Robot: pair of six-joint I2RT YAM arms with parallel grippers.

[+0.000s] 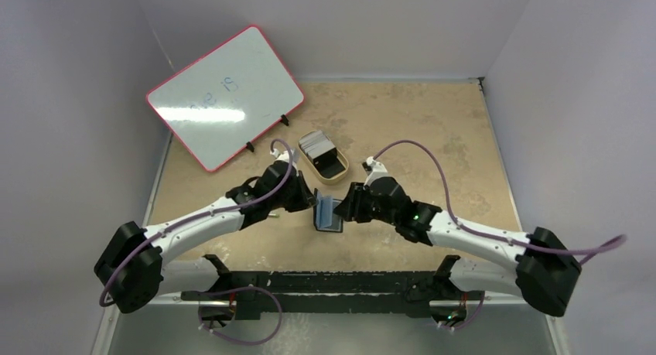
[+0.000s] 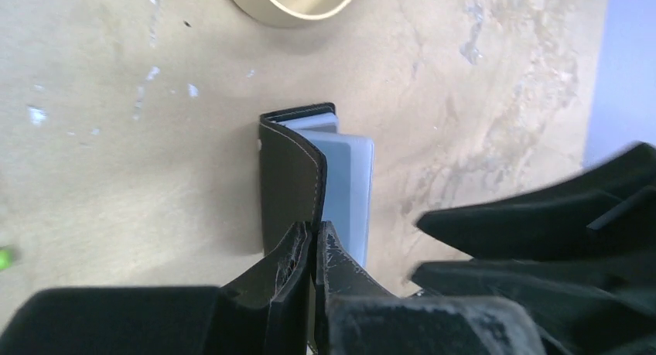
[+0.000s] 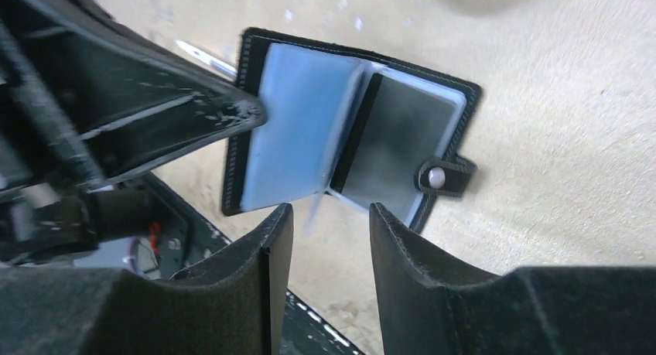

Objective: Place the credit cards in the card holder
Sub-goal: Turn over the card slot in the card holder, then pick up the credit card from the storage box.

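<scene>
Two claws flank the open card holder [image 1: 329, 213]: the left claw [image 2: 313, 231] pinches its upright cover, long axis running away from it; the right claw [image 3: 331, 216] is partly open just before its pages.

Open card holder [image 1: 328, 213] near tan tin [image 1: 334, 179]
</scene>
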